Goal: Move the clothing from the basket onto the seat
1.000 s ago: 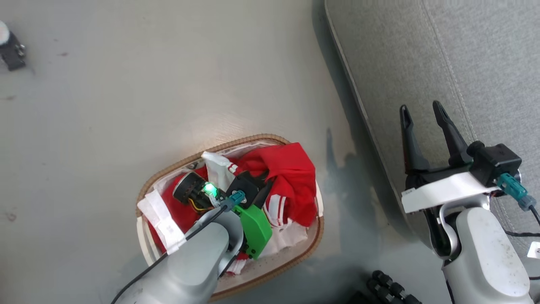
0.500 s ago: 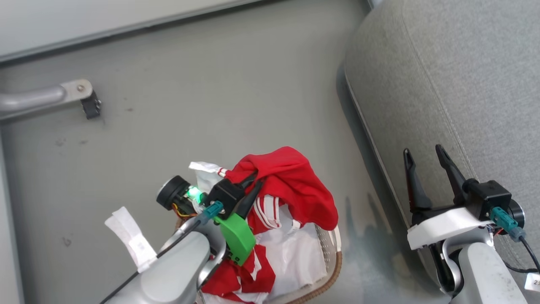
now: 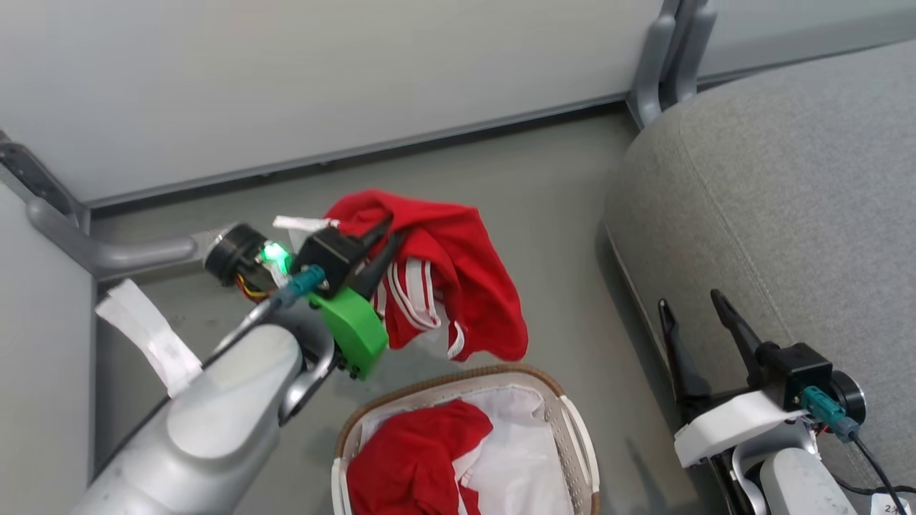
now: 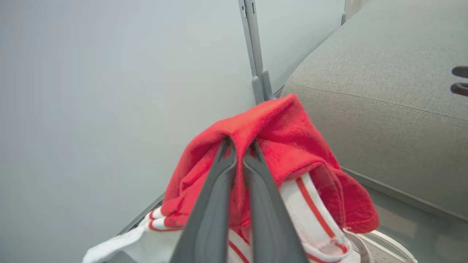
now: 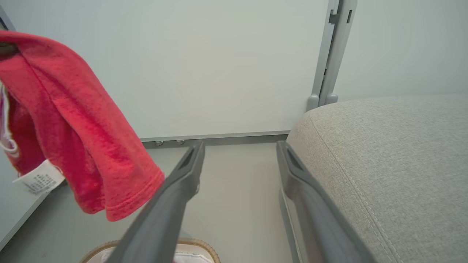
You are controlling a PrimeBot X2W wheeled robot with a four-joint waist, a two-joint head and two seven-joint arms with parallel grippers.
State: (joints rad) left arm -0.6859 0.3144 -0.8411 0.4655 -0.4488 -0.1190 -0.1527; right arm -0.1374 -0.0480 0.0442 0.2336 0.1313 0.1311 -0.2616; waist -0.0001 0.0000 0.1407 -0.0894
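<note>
My left gripper (image 3: 383,232) is pinched tight on a red garment (image 3: 458,279), its two fingers nearly meeting with a fold of cloth between them (the left wrist view shows the fabric draped over both tips). The garment hangs in the air, clear of the basket (image 3: 429,384). In the head view it shows beyond the tan rim, against the floor (image 3: 558,214), with its white stripes dangling. A second red garment (image 3: 415,458) lies inside the basket on the white liner (image 3: 522,458). My right gripper (image 3: 688,300) holds nothing, its fingers spread apart, and it hovers at the near edge of the seat (image 3: 773,200). The seat lies to the right of the hanging garment and does not touch it.
</note>
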